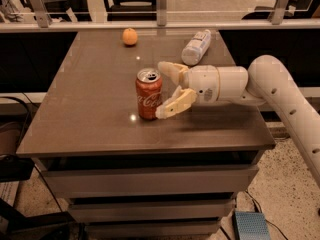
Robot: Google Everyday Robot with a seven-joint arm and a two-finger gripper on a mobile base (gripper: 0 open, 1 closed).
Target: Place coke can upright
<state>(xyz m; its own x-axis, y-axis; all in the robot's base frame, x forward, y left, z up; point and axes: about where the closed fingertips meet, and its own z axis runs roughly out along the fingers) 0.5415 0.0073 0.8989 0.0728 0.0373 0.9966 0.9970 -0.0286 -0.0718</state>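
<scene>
- One view only, so no shared area between views; the mount cannot be told.
- It looks from high at the near side of the table (90, 129), pitched down, facing across the top toward the rail (100, 26) at the far edge.
- Fairly near: the whole tabletop fits, with the drawer fronts (140, 181) below and strips of floor at both lower corners.
- The arm (285, 91) enters from the right edge. The gripper (163, 90) sits about frame centre, fingers spread, just right of the upright coke can (148, 96).
- At the far edge, upper middle: the orange fruit (129, 36) and the bottle (196, 47).
</scene>
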